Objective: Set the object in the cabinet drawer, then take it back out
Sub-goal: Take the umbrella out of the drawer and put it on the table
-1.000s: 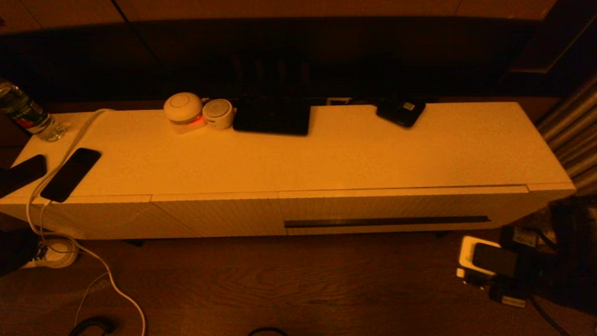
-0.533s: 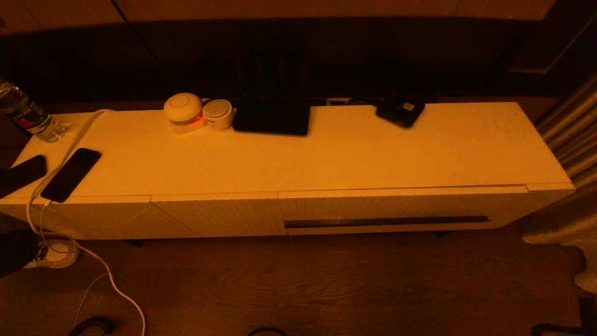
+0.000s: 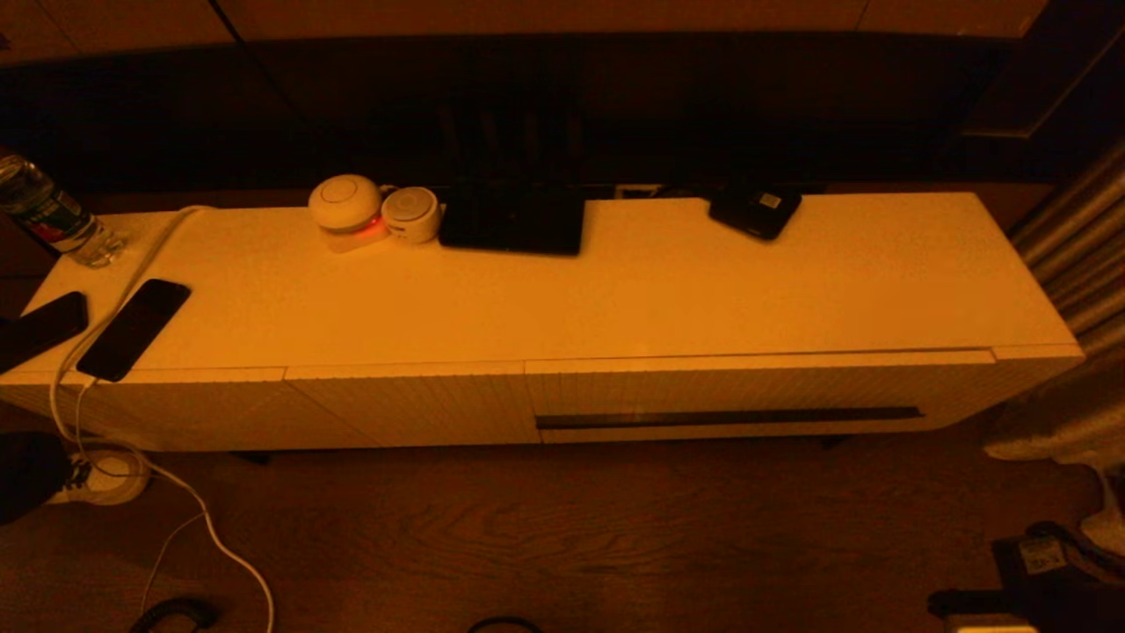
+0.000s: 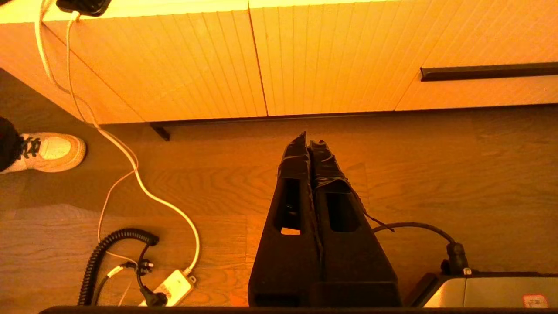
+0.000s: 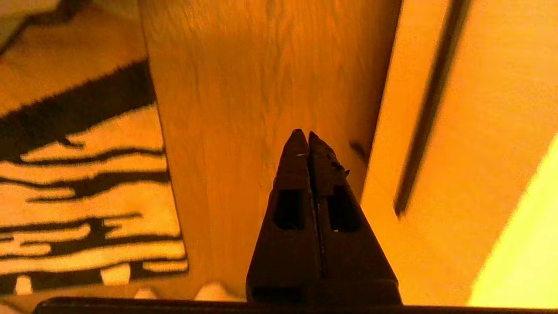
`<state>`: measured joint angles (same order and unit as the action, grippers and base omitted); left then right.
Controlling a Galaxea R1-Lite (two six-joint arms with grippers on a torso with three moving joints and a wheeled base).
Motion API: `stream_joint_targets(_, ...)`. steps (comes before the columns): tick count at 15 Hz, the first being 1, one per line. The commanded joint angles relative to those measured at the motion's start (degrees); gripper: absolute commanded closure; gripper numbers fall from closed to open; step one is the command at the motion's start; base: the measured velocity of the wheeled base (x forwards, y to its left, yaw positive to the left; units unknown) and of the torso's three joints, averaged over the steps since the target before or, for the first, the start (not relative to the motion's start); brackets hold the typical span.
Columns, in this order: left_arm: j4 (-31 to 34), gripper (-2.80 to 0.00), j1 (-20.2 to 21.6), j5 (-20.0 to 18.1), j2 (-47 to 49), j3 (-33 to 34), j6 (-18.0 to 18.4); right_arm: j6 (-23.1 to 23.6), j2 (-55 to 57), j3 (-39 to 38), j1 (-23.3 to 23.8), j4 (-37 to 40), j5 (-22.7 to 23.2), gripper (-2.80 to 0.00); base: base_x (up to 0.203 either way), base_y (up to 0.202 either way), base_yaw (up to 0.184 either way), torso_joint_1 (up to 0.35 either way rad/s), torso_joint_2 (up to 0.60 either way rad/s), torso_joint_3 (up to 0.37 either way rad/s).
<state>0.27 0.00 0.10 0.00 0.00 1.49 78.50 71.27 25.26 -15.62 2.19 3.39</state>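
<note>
The cabinet drawer [image 3: 756, 391] is at the right of the long white cabinet, pushed in flush, with its dark handle slot [image 3: 729, 418] facing me. The slot also shows in the left wrist view as a handle slot [image 4: 488, 72] and in the right wrist view as a handle slot [image 5: 429, 117]. My left gripper [image 4: 307, 141] is shut and empty, low over the wooden floor in front of the cabinet. My right gripper [image 5: 304, 134] is also shut and empty, over the floor beside the drawer front. Only the right arm [image 3: 1041, 576] shows in the head view, at the bottom right corner. Neither gripper holds an object.
On the cabinet top lie a small black device [image 3: 756, 209], a dark flat slab [image 3: 512, 220], two round white gadgets [image 3: 344, 207], two phones [image 3: 134, 327], a bottle [image 3: 48, 215] and a white cable [image 3: 132, 264]. A shoe [image 3: 101, 475] and a striped rug [image 5: 78, 174] are on the floor.
The right arm, a second ago beside the drawer's right end, dropped out towards the bottom right and now shows again in that corner. The drawer stays shut.
</note>
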Motion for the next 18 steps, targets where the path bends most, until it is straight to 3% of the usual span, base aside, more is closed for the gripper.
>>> stream_joint_targets(1, 0.0, 0.0, 0.0, 0.0, 0.0, 0.0, 0.0, 0.5, 10.1, -1.1, 0.0, -6.1, 0.8, 0.0, 0.0, 0.0, 0.0, 0.0, 0.0, 0.0)
stream_joint_targets(7, 0.0, 0.0, 0.0, 0.0, 0.0, 0.0, 0.0, 0.2, 27.4, -2.4, 2.1, -33.4, 5.4, 0.0, 0.0, 0.0, 0.0, 0.0, 0.0, 0.0)
stream_joint_targets(12, 0.0, 0.0, 0.0, 0.0, 0.0, 0.0, 0.0, 0.2, 30.0, -2.3, 3.6, -36.5, 7.3, 0.0, 0.0, 0.0, 0.0, 0.0, 0.0, 0.0)
stream_joint_targets(15, 0.0, 0.0, 0.0, 0.0, 0.0, 0.0, 0.0, 0.7, 30.6, -3.3, 3.8, -36.5, 11.8, 0.0, 0.0, 0.0, 0.0, 0.0, 0.0, 0.0)
stream_joint_targets(18, 0.0, 0.0, 0.0, 0.0, 0.0, 0.0, 0.0, 1.6, 30.1, -4.8, 4.0, -37.2, 10.8, 0.0, 0.0, 0.0, 0.0, 0.0, 0.0, 0.0)
